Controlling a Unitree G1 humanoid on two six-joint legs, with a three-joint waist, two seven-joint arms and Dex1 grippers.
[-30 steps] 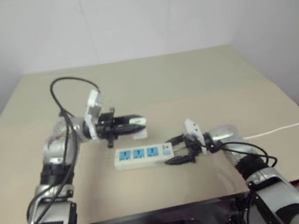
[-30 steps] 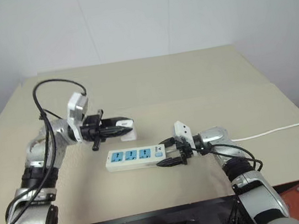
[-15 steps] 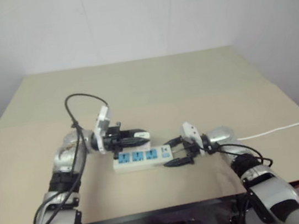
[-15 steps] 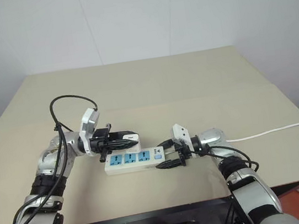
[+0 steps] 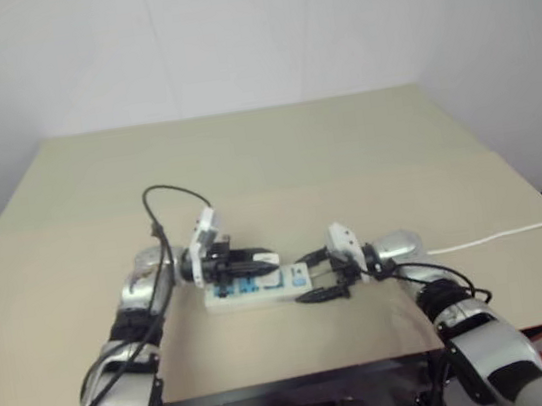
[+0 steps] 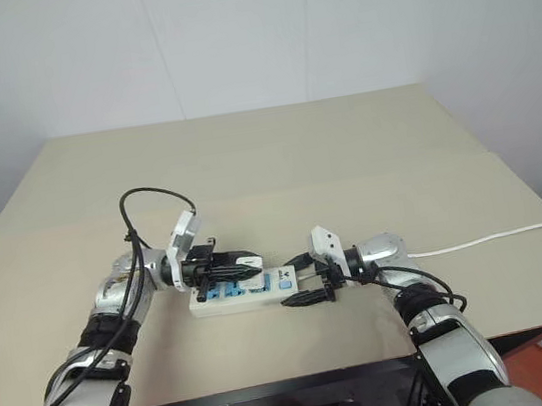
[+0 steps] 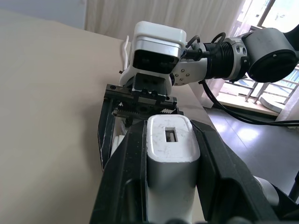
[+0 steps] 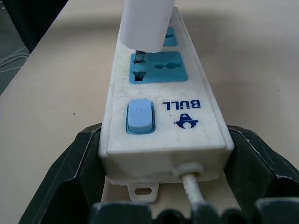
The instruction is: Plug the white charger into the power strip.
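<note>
Our left gripper (image 7: 169, 154), pinching the white charger (image 7: 169, 140), has come down onto the power strip (image 8: 161, 109), braced on the table (image 5: 274, 152) by our spread right gripper (image 8: 163, 177), so its prongs now meet a blue socket (image 8: 158, 70).

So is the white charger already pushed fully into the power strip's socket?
No: in the right wrist view the white charger sits above the power strip with a metal prong still showing at the socket.
</note>
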